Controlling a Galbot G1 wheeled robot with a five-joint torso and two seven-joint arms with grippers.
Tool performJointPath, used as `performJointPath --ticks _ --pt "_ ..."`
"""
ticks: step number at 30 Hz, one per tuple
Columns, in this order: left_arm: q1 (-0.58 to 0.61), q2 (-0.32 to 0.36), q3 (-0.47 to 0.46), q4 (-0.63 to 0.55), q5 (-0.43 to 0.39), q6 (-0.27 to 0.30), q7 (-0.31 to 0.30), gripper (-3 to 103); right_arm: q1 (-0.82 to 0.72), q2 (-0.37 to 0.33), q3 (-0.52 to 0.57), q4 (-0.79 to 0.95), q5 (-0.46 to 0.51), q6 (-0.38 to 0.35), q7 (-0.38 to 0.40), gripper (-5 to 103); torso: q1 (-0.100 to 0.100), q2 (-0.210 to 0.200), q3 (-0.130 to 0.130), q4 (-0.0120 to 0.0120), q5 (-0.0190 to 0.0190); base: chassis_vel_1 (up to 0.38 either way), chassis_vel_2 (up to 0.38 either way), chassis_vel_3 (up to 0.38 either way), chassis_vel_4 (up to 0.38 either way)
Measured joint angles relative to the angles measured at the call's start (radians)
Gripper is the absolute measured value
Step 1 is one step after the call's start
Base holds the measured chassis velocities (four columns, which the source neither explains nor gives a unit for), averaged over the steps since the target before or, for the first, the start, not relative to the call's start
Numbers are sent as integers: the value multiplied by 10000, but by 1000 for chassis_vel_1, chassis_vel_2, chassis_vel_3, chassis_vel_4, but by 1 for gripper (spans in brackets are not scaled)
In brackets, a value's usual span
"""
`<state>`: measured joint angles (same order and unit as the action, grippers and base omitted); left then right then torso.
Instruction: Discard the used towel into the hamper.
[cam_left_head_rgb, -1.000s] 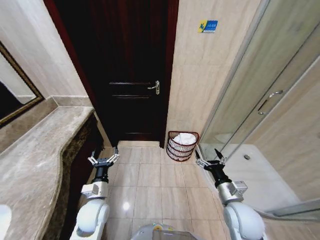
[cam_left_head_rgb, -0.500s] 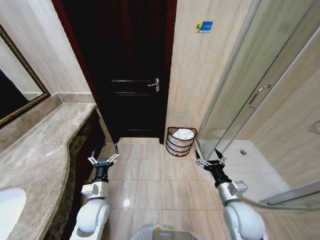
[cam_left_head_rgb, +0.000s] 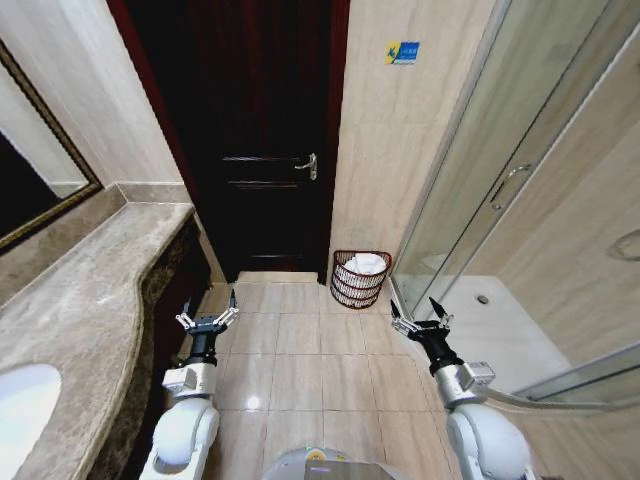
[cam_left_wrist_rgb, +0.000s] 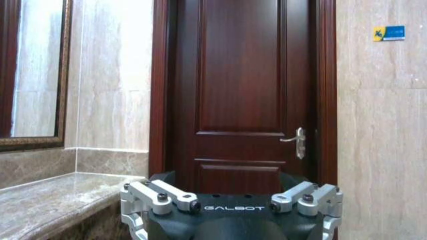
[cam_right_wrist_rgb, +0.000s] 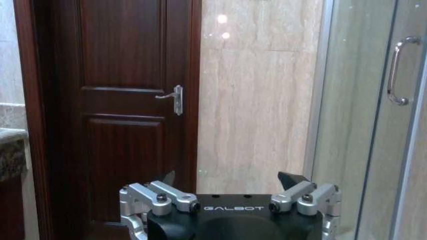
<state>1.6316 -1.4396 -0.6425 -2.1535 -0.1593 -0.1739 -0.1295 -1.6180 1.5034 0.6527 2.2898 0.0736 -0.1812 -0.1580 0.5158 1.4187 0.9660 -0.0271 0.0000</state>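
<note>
The hamper (cam_left_head_rgb: 358, 290), a small reddish-brown wire basket, stands on the floor against the beige wall between the door and the shower glass. A white towel (cam_left_head_rgb: 366, 264) lies bunched inside it, showing above the rim. My left gripper (cam_left_head_rgb: 207, 317) hangs low over the floor tiles at the left, open and empty, well short of the hamper. My right gripper (cam_left_head_rgb: 417, 316) hangs at the right, open and empty, a little nearer than the hamper and to its right. In the right wrist view the right gripper (cam_right_wrist_rgb: 230, 181) points at the door and wall with nothing between its fingers.
A dark wooden door (cam_left_head_rgb: 265, 150) stands shut straight ahead. A marble counter (cam_left_head_rgb: 90, 300) with a white sink (cam_left_head_rgb: 20, 400) runs along the left under a framed mirror (cam_left_head_rgb: 30, 190). The glass shower enclosure (cam_left_head_rgb: 480, 200) closes off the right. Beige floor tiles (cam_left_head_rgb: 300, 350) lie between.
The whole picture has shifted: the camera has drawn back and the hamper looks smaller and farther. More of the sink has come into view at the lower left. Both arms hold the same pose.
</note>
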Motion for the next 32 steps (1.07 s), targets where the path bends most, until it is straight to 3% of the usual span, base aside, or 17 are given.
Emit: performJointPath --ticks 32 --pt "3 0 0 0 0 0 0 100 -4 0 0 0 0 0 0 100 -3 0 -1 0 0 0 0 0 0"
